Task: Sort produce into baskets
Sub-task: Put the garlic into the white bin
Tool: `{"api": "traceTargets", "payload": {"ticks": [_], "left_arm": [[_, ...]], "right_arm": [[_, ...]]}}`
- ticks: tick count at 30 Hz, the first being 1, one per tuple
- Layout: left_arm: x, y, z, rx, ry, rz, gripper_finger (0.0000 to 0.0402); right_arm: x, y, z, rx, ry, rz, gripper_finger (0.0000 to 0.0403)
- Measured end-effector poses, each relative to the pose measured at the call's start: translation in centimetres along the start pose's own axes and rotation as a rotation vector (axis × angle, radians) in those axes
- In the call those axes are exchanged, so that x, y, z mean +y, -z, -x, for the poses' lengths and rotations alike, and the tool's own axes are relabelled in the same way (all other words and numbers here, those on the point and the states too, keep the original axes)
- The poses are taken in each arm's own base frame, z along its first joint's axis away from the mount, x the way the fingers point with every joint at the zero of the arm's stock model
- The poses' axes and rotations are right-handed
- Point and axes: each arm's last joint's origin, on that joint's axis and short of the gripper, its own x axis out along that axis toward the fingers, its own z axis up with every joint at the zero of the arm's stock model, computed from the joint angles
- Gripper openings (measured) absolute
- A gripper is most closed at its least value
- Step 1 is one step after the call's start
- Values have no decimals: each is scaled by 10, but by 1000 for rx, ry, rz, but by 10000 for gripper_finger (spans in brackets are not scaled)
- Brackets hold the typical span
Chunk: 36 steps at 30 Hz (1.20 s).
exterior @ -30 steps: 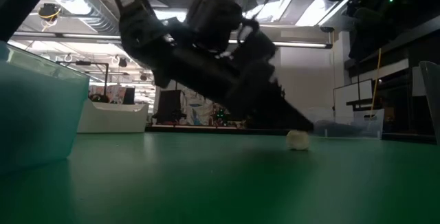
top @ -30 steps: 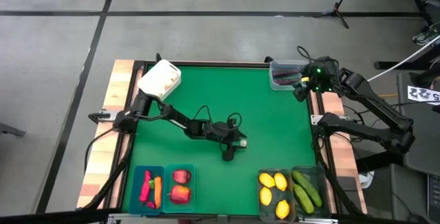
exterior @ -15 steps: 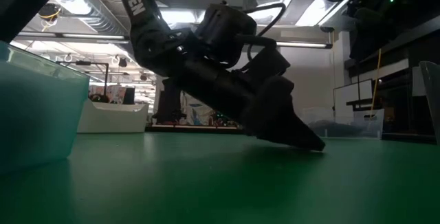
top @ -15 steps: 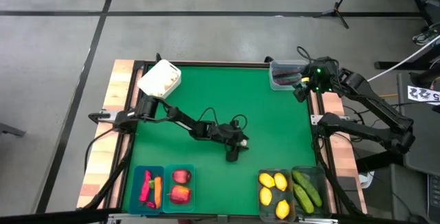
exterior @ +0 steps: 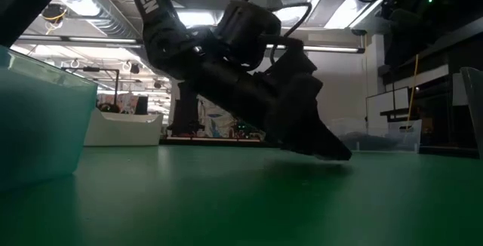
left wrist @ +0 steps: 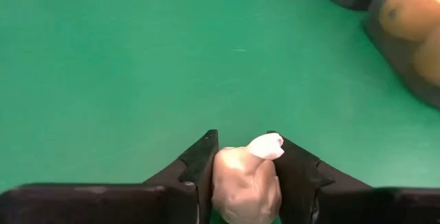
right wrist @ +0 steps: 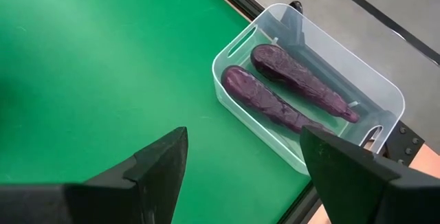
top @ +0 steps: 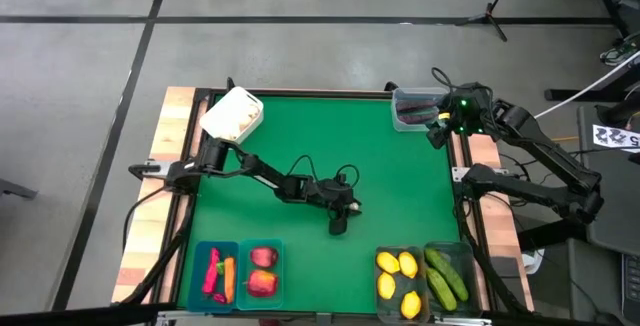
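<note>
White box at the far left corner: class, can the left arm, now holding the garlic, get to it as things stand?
Probably yes. The left claw is shut on the garlic bulb, and bare green table lies between it and the white box.

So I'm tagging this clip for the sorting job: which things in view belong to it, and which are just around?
Job:
left end effector shut on garlic bulb
white box
eggplants in clear tub
lemons
cucumbers
apples
teal bins

Just around:
tripod
cables
</note>
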Motion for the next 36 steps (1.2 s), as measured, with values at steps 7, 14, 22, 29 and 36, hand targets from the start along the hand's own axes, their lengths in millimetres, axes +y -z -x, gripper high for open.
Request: {"api": "traceTargets", "payload": {"ticks": [7,14,22,29,36], "left_arm": [[-1,-25,14,-49,5,17,113],[16,-67,51,-27,-158,66,115],[44,-102,119,95,-488,74,115],[69,-115,180,220,-687,93,116],[97,-87,237,203,-820,213,116]], "right_arm": [[0,0,0,3,0,0,282],[0,1,0,8,0,1,282],[0,3,0,26,-1,2,282],[0,3,0,27,-1,2,282],[0,4,0,43,-2,3,282]]}}
